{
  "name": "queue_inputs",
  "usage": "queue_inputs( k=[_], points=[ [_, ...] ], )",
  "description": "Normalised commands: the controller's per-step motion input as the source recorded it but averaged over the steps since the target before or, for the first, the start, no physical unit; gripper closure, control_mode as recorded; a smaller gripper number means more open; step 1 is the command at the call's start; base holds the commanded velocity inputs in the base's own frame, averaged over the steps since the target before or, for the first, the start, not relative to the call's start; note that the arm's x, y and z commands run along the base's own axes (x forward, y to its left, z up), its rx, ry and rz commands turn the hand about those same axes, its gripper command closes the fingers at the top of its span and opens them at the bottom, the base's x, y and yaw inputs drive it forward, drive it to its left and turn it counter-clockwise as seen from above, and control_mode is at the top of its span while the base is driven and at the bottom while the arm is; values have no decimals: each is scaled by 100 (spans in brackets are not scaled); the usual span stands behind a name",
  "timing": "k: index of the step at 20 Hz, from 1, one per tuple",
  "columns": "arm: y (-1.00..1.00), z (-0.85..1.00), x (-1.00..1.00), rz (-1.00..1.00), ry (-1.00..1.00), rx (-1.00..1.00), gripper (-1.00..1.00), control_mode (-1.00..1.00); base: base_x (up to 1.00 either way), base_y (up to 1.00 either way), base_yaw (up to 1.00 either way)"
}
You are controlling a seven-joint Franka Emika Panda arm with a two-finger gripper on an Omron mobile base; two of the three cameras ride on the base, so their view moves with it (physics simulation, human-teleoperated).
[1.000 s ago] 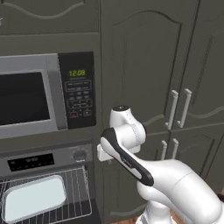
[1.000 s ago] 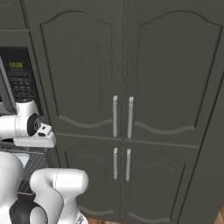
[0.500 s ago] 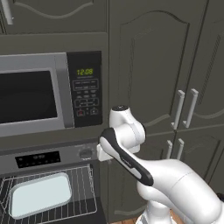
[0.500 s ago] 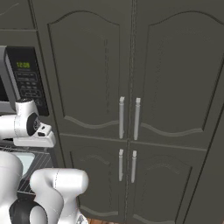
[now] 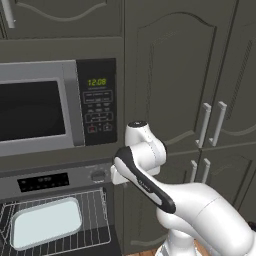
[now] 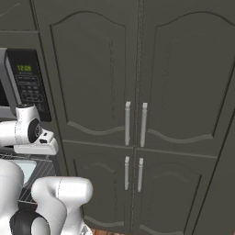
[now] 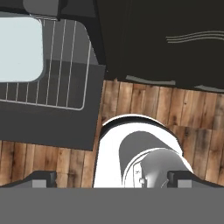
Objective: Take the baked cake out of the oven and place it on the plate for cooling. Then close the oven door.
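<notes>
We see the oven (image 5: pixel 55 182) with its door (image 7: pixel 48 127) dropped open, the cake (image 5: pixel 46 222) lying on the rack (image 7: pixel 65 65). From our gripper (image 7: pixel 111 178), jaws spread wide and empty, the cake sits well apart at 10 o'clock.

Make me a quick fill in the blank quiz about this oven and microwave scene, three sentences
The pale baked cake lies on the wire ____ of the oven.
The microwave sits directly ____ the oven.
In the hand view, the floor is made of ____.

Missing words: rack; above; wood
</notes>
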Motion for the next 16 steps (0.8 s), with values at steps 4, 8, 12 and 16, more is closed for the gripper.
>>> queue_inputs(
  k=[4,8,12,16],
  points=[
    [0,0,0,0,0,0,-100,100,0,0,0],
    [0,0,0,0,0,0,-100,100,0,0,0],
    [0,0,0,0,0,0,-100,-100,0,0,0],
    [0,0,0,0,0,0,-100,-100,0,0,0]
  ],
)
